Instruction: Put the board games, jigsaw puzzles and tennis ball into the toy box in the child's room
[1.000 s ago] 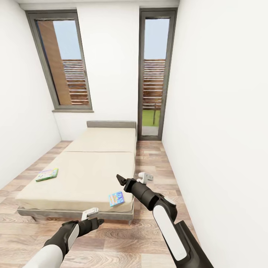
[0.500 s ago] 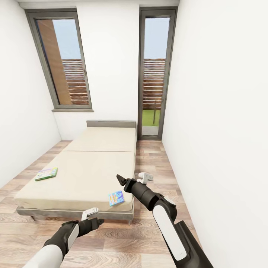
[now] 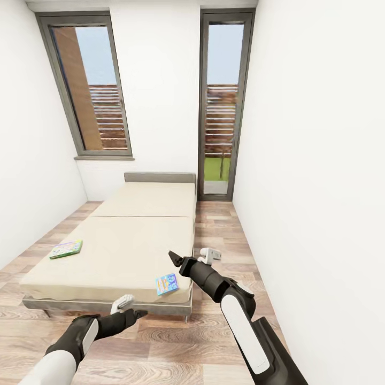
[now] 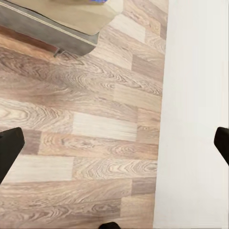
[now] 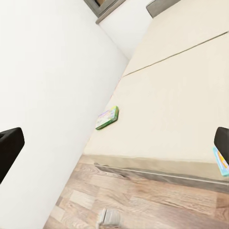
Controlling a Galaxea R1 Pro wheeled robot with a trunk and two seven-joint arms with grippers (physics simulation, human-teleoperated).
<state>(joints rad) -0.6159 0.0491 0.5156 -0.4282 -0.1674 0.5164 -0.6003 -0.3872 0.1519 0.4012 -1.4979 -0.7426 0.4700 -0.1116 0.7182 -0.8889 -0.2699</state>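
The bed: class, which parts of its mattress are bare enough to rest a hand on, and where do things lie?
The bed is bare across its middle and up to the headboard. The Monopoly box sits at the left edge, the small blue box at the near right corner.

In the head view, the left gripper (image 3: 130,310) is shifted left and slightly up in the frame, with its forearm swung further left and its white bracket now seen slightly higher. The right gripper (image 3: 176,259) is displaced very slightly rightward. The bed (image 3: 133,240) is seen at almost the same place.
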